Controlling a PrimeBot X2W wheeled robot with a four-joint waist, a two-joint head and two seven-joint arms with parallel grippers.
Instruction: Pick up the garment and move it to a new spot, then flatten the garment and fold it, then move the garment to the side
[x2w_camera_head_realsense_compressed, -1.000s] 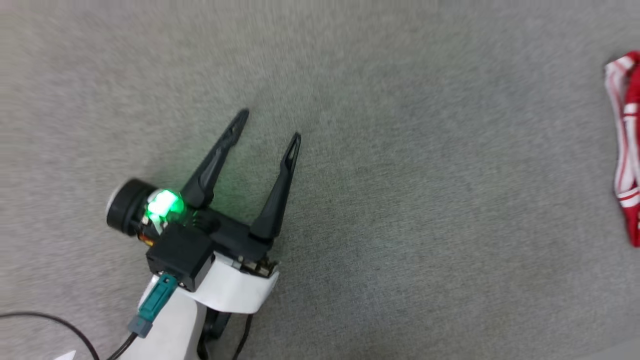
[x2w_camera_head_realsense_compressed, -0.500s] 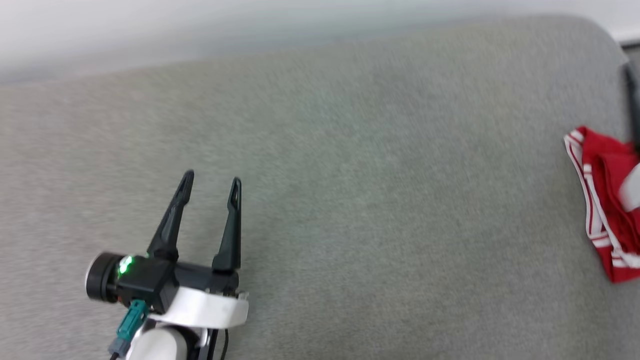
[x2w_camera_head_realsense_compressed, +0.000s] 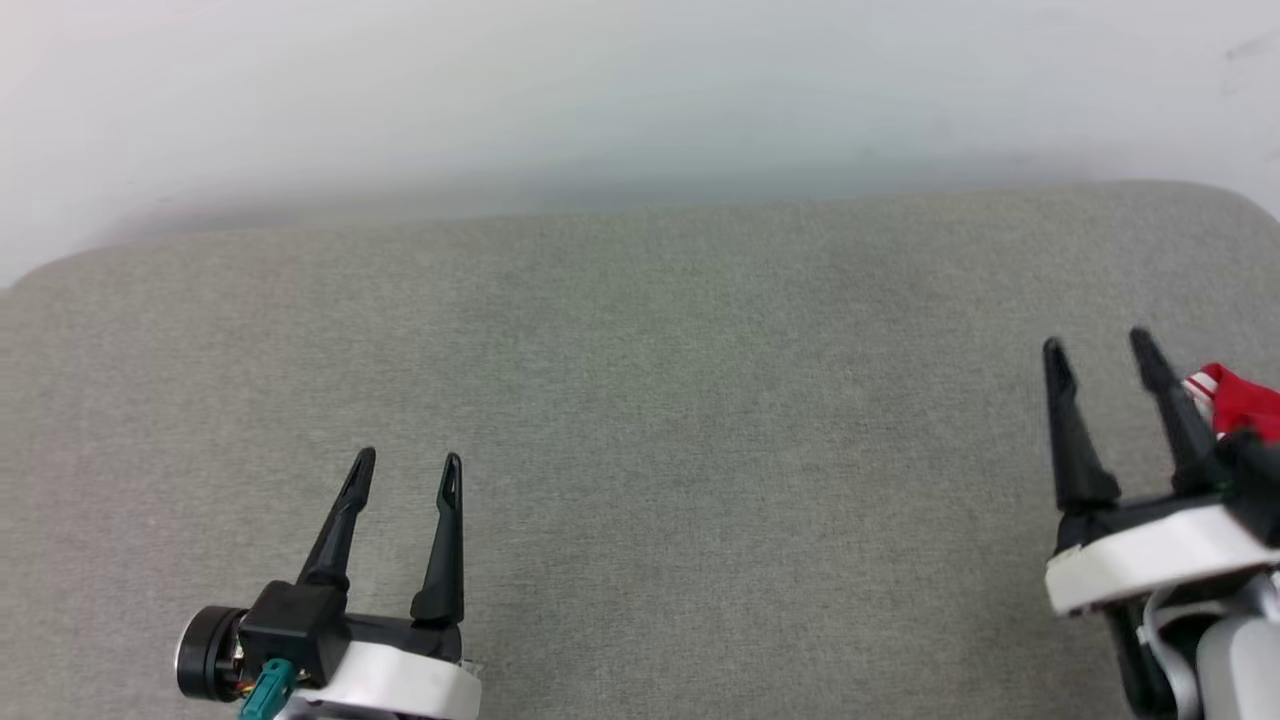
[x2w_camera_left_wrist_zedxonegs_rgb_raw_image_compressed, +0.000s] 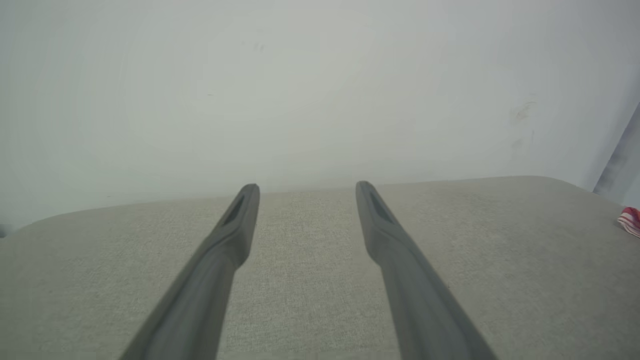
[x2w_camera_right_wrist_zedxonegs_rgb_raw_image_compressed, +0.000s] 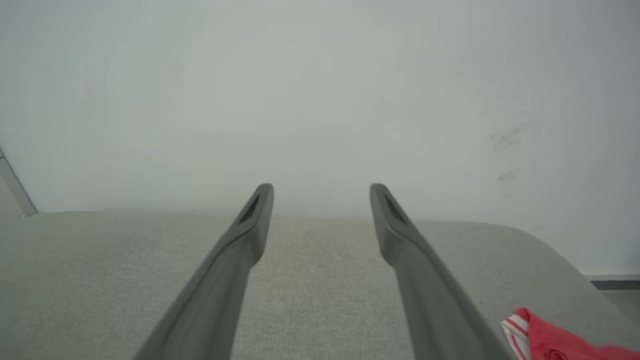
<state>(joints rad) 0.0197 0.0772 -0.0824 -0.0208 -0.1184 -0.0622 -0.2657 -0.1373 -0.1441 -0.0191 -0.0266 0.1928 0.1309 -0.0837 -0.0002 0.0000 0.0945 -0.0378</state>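
The red garment (x2w_camera_head_realsense_compressed: 1238, 402) with white-and-red striped trim lies bunched at the far right of the grey cushion, mostly hidden behind my right arm. A corner of the garment (x2w_camera_right_wrist_zedxonegs_rgb_raw_image_compressed: 545, 337) shows at the lower right of the right wrist view, and a small bit of the garment (x2w_camera_left_wrist_zedxonegs_rgb_raw_image_compressed: 630, 220) at the right edge of the left wrist view. My right gripper (x2w_camera_head_realsense_compressed: 1097, 350) is open just left of it, not touching. My left gripper (x2w_camera_head_realsense_compressed: 407, 463) is open at the lower left, far from the cloth, with nothing between its fingers.
A wide grey fabric cushion (x2w_camera_head_realsense_compressed: 700, 400) spreads between the two grippers. A pale wall (x2w_camera_head_realsense_compressed: 640, 90) rises right behind its far edge. The cushion's rounded right corner (x2w_camera_head_realsense_compressed: 1240, 205) ends near the garment.
The head camera tilted up, bringing the wall into view. My right gripper came into view beside the garment. The left gripper's fingers stand as far apart as a second ago.
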